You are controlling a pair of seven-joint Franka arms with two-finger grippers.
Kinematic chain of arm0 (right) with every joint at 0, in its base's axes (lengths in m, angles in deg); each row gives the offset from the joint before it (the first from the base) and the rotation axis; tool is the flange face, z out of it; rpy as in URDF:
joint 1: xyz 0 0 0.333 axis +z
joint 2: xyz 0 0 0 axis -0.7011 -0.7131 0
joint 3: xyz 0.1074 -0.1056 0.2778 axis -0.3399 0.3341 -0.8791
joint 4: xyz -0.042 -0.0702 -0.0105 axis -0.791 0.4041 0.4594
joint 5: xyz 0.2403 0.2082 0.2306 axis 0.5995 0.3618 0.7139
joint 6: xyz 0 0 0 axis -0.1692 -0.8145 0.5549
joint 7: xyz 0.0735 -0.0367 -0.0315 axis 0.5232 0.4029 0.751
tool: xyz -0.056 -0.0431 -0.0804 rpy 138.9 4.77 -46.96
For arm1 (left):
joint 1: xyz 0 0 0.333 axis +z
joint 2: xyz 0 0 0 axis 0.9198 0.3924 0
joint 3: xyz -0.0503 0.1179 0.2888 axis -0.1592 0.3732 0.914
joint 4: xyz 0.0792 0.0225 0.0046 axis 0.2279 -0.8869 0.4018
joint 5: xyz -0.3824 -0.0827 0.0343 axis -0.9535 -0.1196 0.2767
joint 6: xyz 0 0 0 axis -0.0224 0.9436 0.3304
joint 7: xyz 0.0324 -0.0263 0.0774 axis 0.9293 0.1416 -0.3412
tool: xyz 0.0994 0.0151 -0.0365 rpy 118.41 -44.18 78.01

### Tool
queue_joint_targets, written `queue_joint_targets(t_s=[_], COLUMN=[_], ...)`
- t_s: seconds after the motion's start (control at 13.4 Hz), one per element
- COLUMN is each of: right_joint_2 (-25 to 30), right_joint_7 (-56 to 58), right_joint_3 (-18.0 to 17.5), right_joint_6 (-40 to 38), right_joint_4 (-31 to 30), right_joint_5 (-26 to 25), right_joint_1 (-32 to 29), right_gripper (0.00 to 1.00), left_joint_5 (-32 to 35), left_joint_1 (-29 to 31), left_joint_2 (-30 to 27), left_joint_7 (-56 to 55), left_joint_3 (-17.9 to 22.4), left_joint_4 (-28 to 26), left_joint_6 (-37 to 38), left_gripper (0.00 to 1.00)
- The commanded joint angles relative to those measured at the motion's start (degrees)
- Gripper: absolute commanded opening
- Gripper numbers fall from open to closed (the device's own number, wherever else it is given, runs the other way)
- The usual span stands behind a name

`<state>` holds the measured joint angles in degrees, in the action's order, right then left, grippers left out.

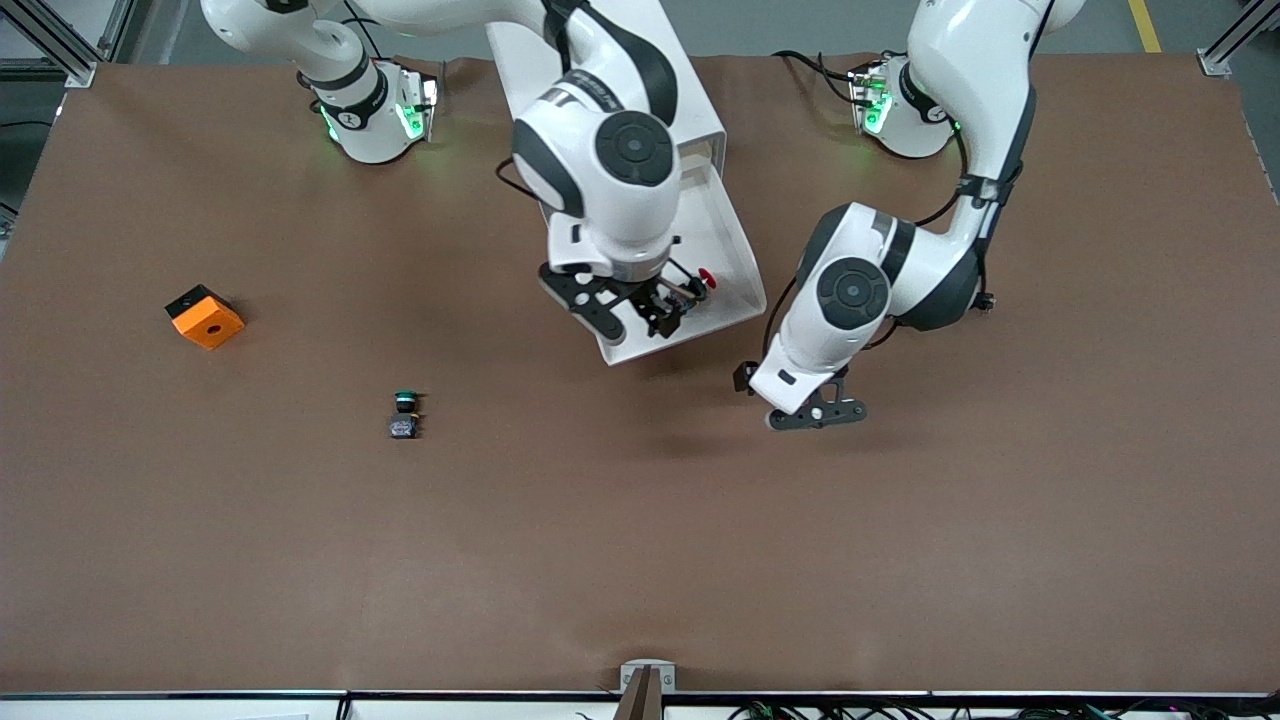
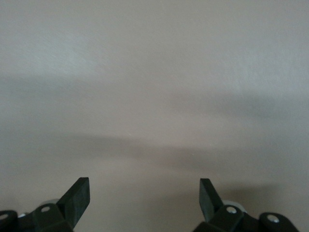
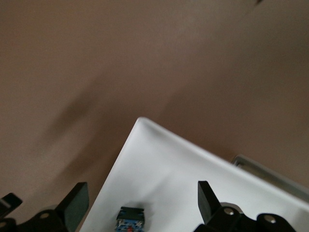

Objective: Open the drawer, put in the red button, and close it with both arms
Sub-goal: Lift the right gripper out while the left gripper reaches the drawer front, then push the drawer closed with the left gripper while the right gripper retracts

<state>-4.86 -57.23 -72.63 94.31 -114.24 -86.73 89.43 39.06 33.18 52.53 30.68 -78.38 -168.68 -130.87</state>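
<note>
Right tool (image 1: pixel 668 312) above red button (image 1: pixel 706 279).

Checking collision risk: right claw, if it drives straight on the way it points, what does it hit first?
Likely the open white drawer: the right claw, open, hangs over it with the red button lying between its fingers. Depth unclear.

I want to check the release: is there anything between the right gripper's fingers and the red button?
Nothing: the right gripper is open over the drawer, and the red button lies in the drawer between its fingers, as the right wrist view shows.
</note>
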Motion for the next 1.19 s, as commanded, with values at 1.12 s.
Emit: queue_joint_targets(t_s=[1.12], right_joint_2=[19.1], right_joint_7=[82.8], right_joint_3=[-0.5], right_joint_6=[-22.8], right_joint_4=[-3.1], right_joint_5=[0.2], right_joint_1=[-40.2], right_gripper=[1.0], left_joint_5=[-7.2], left_joint_1=[-1.0], left_joint_2=[0.6], left_joint_7=[-17.1], left_joint_3=[-13.5], left_joint_4=[0.5], left_joint_6=[9.5], left_gripper=[1.0])
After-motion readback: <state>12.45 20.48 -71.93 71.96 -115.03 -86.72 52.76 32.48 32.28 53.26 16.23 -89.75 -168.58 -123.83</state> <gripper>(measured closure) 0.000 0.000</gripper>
